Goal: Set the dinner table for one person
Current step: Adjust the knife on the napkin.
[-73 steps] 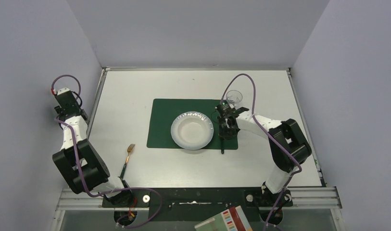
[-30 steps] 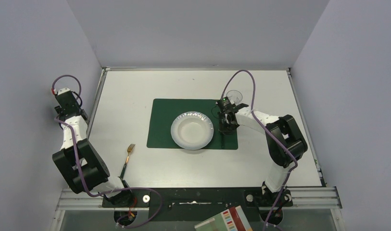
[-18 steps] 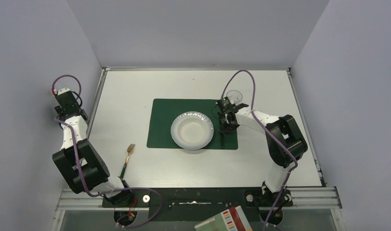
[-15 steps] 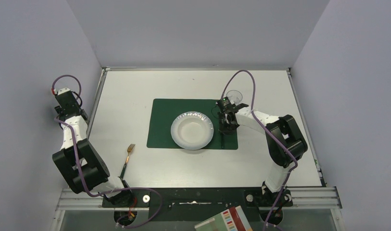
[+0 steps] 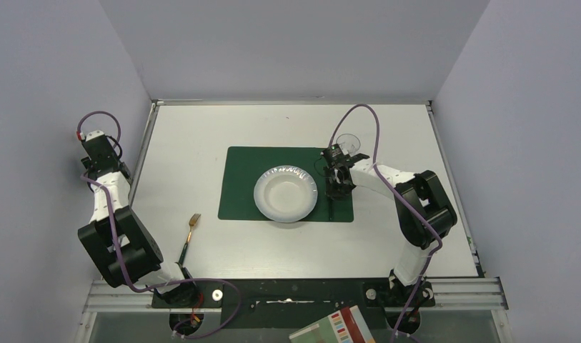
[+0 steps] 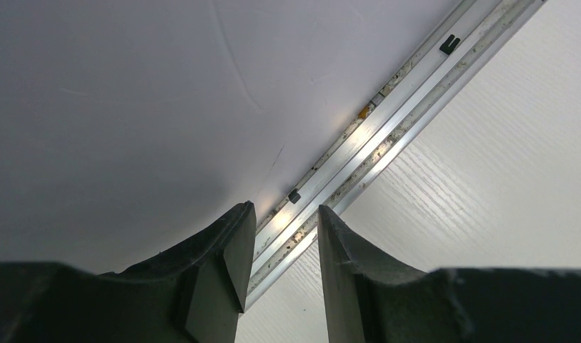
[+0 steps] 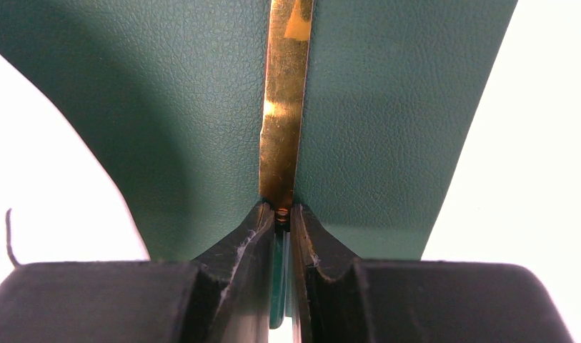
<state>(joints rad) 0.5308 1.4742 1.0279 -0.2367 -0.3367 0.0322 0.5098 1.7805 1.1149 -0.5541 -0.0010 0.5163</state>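
My right end effector (image 7: 281,211) is pinched nearly closed on the knife (image 7: 286,107), whose gold blade runs away from the fingertips over the green placemat (image 5: 241,186). The wrist view shows the mat's right edge close on one side and the white bowl (image 5: 286,194) curving in on the other, so that strip is tight. From above I see what the wrist view cannot: a clear glass (image 5: 349,143) just beyond the mat's far right corner, near that wrist. The white tabletop (image 5: 194,136) carries all of it, with open surface left of the mat and along the far side, and a fork (image 5: 189,234) lying near the left arm's base. My left end effector (image 6: 281,214) hangs over the tabletop's left metal rim (image 6: 359,157) beside the wall (image 6: 130,107), jaws partly apart, holding nothing.
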